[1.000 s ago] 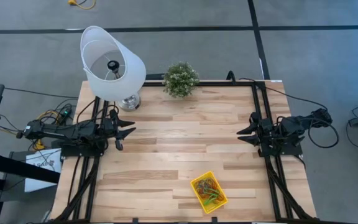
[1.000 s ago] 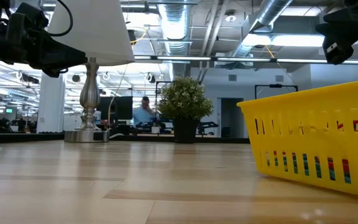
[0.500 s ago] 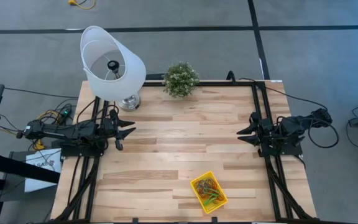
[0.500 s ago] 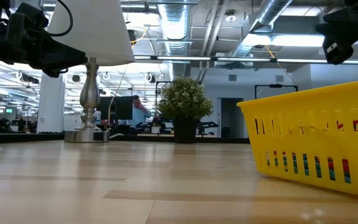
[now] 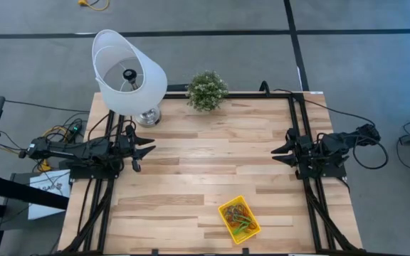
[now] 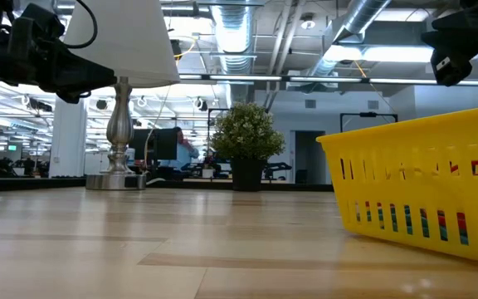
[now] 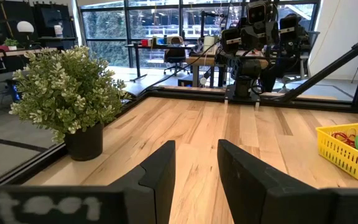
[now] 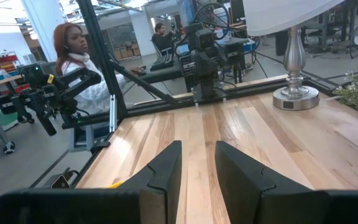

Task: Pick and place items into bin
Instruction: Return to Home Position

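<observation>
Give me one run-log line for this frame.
left gripper: open, empty, table's left side | right gripper: open, empty, right side | rubber bands: in bin | bin: on table, apart from both grippers

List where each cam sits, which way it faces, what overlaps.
High: overhead, straight down on table, left arm and right arm.
Low: table-top level, across to lamp and plant, bin near; arms overhead.
Left wrist: past its open jaws toward right arm, plant, bin.
Right wrist: past its open jaws toward left arm, lamp.
Shared: low and left wrist both show plant and bin.
</observation>
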Motion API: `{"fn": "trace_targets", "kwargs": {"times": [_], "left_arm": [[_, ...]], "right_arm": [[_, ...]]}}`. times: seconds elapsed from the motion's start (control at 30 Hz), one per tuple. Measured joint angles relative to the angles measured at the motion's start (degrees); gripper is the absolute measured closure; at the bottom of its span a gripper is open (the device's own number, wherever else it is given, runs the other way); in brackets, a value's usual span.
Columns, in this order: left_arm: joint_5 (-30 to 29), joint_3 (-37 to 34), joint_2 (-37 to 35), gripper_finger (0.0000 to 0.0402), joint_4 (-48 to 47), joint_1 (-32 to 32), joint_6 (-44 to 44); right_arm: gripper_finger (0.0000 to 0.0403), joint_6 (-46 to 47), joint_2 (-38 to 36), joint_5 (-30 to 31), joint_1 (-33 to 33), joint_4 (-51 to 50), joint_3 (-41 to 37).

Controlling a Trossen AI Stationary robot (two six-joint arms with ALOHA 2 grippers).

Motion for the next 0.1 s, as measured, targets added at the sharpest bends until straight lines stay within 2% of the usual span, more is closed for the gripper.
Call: {"fn": "trace_targets", "kwargs": {"times": [0.1], "left_arm": [[0.0,0.0,0.0,0.0293,0.01,0.01,0.0]], "right_arm": [[0.031,0.0,-0.02,0.0,0.01,0.0,0.01]]}}
